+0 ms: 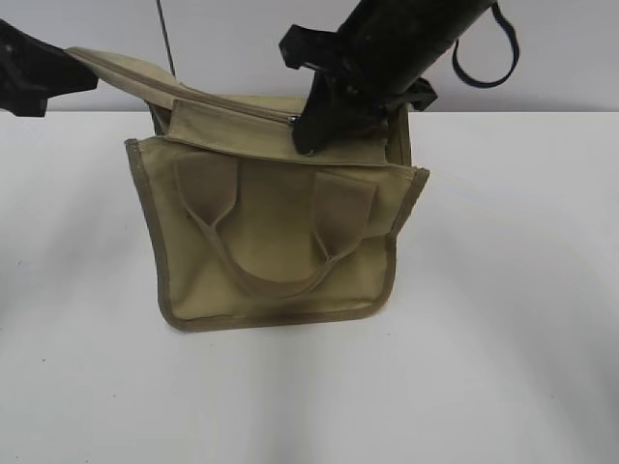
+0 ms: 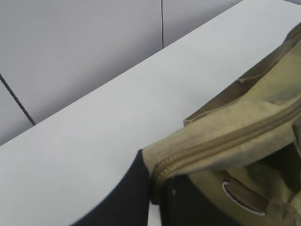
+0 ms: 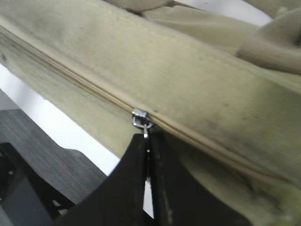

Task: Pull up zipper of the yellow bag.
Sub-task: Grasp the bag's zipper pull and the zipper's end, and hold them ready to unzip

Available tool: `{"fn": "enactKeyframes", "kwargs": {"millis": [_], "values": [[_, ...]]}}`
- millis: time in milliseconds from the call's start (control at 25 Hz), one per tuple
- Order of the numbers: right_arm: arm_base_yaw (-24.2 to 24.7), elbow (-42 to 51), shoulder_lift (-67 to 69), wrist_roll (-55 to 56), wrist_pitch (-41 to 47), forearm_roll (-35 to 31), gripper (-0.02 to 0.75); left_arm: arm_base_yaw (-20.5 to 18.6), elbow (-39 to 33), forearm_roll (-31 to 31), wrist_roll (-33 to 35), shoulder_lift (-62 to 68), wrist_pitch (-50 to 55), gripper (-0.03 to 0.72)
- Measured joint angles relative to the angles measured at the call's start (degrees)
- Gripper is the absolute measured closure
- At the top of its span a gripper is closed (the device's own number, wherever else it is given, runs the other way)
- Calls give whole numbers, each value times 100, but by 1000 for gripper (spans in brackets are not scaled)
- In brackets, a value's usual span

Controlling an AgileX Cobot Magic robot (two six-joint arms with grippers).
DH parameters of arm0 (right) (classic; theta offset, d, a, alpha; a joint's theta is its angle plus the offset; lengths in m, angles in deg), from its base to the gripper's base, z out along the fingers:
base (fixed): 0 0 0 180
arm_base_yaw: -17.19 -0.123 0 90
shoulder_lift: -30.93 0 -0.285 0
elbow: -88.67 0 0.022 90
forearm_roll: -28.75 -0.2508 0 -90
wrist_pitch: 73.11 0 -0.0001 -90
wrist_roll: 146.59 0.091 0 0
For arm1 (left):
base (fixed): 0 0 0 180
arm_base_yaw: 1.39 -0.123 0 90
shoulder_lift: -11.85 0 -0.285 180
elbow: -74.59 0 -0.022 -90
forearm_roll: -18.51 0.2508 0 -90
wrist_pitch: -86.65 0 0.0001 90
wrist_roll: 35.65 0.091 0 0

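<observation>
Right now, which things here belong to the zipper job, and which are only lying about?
Belong to the job:
bag
zipper
pull tab
right gripper, jaws shut on the pull tab
left gripper, jaws shut on the bag's end

Only there:
table

No text, label, brand or number can be read in any view. The olive-khaki canvas tote bag point(image 1: 280, 242) shows plain fabric only. Its small silver metal zipper slider point(image 3: 141, 117) bears no legible marking.

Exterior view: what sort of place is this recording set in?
Probably a lab or test bench, not a home: a bare white tabletop, a plain pale panelled wall, and only a boxy olive-khaki canvas bag between two black grippers.
</observation>
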Motion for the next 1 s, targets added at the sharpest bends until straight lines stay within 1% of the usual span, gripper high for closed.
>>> {"fn": "enactKeyframes", "kwargs": {"millis": [160, 280, 560, 680, 720, 760, 800, 840, 960, 1000], "values": [[99, -577, 0, -8, 765, 986, 748, -11, -38, 0, -7, 0, -72, 681], [177, -941, 0, -13, 965, 1506, 748, -11, -38, -5, -17, 0, -137, 681], [324, -1001, 0, -13, 1052, 1805, 746, -11, -38, -5, -101, 0, -231, 681], [324, -1001, 0, -20, 1064, 1810, 721, -11, -38, -5, -226, 0, -238, 681], [330, -1001, 0, -20, 1076, 1831, 699, -11, -38, -5, -269, 0, -238, 679], [339, -1006, 0, -20, 1076, 1870, 656, -15, -38, -5, -327, 0, -226, 669], [360, -1006, 0, -20, 1076, 1867, 591, -22, -45, -14, -381, 0, -219, 640], [367, -1006, 0, -20, 1076, 1857, 505, -28, -72, -16, -445, 0, -218, 598], [367, -1006, 0, -66, 1076, 1784, 244, -28, -214, -23, -776, 0, -224, 363], [367, -1006, -7, -85, 1076, 1779, 190, -28, -293, -29, -949, 0, -228, 281]]}}
